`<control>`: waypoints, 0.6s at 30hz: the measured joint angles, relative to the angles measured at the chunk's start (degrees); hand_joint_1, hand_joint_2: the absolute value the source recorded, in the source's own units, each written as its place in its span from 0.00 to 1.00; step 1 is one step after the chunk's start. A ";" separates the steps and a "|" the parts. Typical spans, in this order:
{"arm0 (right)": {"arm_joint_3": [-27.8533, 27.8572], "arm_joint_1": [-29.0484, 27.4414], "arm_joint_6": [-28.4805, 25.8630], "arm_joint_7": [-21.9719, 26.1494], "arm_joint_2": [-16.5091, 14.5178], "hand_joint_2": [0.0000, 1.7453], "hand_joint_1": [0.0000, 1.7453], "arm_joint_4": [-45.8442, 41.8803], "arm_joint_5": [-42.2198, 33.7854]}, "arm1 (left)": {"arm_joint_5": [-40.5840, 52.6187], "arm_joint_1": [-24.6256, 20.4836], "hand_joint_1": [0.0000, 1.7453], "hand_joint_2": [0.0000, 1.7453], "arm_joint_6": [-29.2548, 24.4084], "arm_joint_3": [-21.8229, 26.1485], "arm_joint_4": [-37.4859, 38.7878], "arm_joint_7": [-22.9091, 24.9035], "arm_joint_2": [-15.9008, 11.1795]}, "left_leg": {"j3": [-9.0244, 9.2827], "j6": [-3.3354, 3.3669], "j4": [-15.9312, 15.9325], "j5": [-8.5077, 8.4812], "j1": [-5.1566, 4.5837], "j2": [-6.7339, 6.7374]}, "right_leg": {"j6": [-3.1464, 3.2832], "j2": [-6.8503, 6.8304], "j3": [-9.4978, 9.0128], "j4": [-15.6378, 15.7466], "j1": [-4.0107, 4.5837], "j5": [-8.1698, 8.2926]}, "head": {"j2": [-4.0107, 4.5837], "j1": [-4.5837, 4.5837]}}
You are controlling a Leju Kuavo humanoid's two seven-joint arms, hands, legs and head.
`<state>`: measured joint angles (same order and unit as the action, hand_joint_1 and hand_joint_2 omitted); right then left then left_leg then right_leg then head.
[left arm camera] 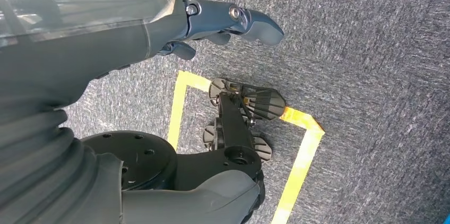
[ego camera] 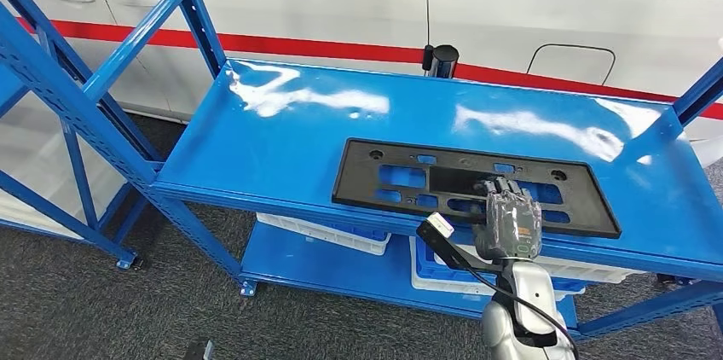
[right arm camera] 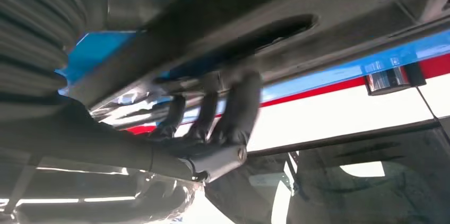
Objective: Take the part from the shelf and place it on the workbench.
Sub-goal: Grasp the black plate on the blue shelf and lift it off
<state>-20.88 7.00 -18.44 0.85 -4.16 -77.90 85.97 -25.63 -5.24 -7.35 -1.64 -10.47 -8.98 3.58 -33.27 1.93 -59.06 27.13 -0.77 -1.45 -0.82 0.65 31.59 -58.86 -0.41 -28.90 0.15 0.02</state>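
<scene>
On the top shelf of the blue rack, near its front edge, the part is lying flat: a long black plastic frame with rectangular cutouts and small round holes. The right robot hand is reaching over that front edge and resting on the frame's near rail; in the right wrist view its dark fingers are curling around a bar of the part beside a slot, so it is looking like a closed grasp on the part. The left robot hand is hanging beside the body over the grey carpet, fingers loosely apart and holding nothing.

Judging by its thin, open shape, the part is probably being light and fairly stiff, though long enough to flex or swing when lifted from one spot. Its smooth plastic is likely sliding easily on the glossy shelf. A hold on the near rail close to the middle is seeming sensible, so neither end is dipping and catching the rack's uprights.

The shelf is shining with glare. Below it, white crates are sitting on a lower level. Behind the rack a white vehicle with a red stripe is standing close. Yellow tape is marking the carpet near the robot's feet
</scene>
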 joint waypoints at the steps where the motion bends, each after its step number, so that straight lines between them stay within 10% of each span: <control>1: -0.01 0.05 -0.01 0.03 -0.01 1.00 1.00 0.00 0.00 | -0.01 0.00 0.00 1.00 0.03 0.00 0.00 0.00 0.00 | 0.00 0.00 0.00 0.00 0.00 0.00 | 0.00 0.00 0.00 0.00 0.00 0.00 | 0.00 0.00; 18: -0.06 0.13 0.37 0.60 0.27 1.00 1.00 0.02 0.18 | -0.83 0.34 0.00 1.00 2.39 0.00 0.00 -0.85 0.34 | 0.15 0.00 0.00 0.00 0.00 -0.02 | 0.00 0.00 -0.16 0.01 -0.01 0.00 | 0.00 0.01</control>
<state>-20.94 7.13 -18.07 1.45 -3.90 -77.88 86.15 -26.46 -4.89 -4.96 -1.64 -10.47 -9.84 3.92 -33.12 1.93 -59.06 27.13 -0.77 -1.46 -0.82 0.65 31.43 -58.85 -0.42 -28.90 0.15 0.02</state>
